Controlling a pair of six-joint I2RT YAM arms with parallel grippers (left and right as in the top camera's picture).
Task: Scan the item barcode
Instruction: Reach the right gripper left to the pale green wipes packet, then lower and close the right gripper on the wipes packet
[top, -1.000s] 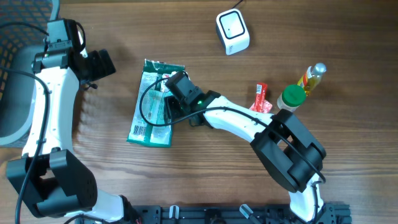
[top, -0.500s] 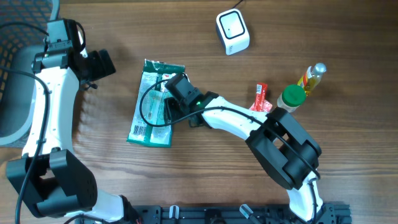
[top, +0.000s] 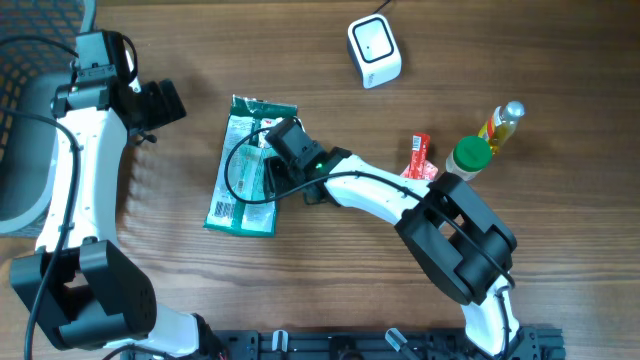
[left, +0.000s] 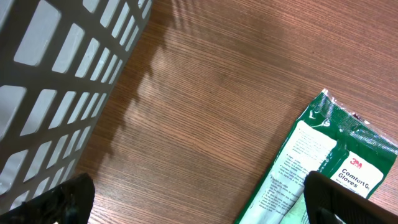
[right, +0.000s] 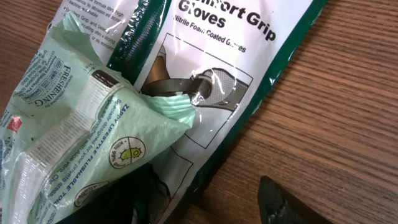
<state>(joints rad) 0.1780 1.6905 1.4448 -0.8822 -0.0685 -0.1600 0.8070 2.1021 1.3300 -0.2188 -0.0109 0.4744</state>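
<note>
the brown wooden table (top: 560, 60) has fine visible grain and a smooth, low sheen. the green-and-white glove packet (right: 249, 50) is glossy plastic film, creased, with glare streaks. the pale green printed pouch (right: 81, 124) is thin, crinkled, shiny plastic. the grey lattice basket (left: 37, 93) at the table's left edge is matt moulded plastic. the white square scanner (top: 374, 50) is smooth plastic.

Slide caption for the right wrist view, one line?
A pale green pouch lies over a green-and-white gloves packet on the wooden table.

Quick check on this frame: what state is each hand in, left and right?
Left hand: open, holding nothing.
Right hand: open, fingers apart over the glove packet; the pale green packet overlaps one finger, no grip visible.
</note>
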